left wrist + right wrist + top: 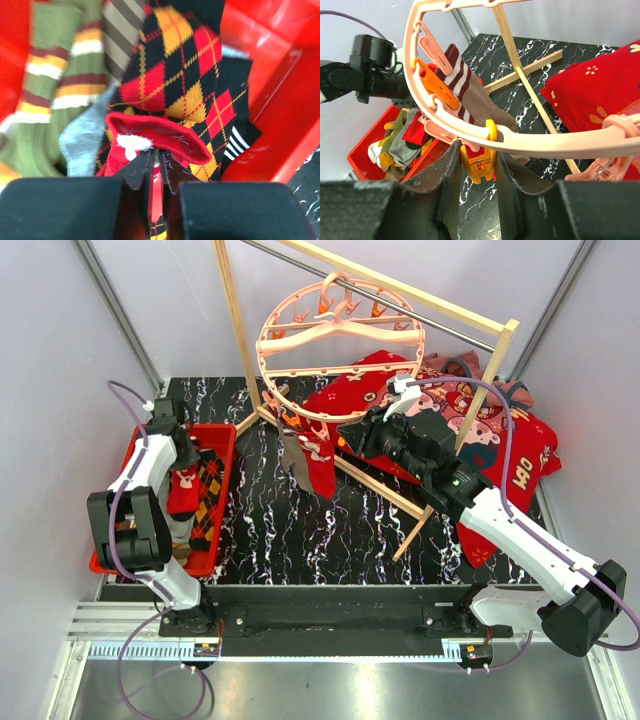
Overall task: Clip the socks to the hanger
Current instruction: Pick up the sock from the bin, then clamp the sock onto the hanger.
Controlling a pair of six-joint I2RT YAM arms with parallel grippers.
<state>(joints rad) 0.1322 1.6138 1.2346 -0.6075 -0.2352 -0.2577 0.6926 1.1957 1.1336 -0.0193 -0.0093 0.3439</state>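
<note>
On the black marbled table (300, 530), in the red bin (280, 100), the red sock (155, 137) is clamped at its cuff by the closed left gripper (156, 172), long axis running back between the jaws, while the right gripper (477, 156), jaws spread, straddles an orange clip (480, 170) of the hanger (545, 142), well apart.

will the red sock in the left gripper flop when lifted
Likely floppy: the red knit sock is soft folded fabric pinched at one edge by the left gripper, so the rest should dangle. Probably light, being thin cloth. It may drag the black argyle sock beneath.
</note>
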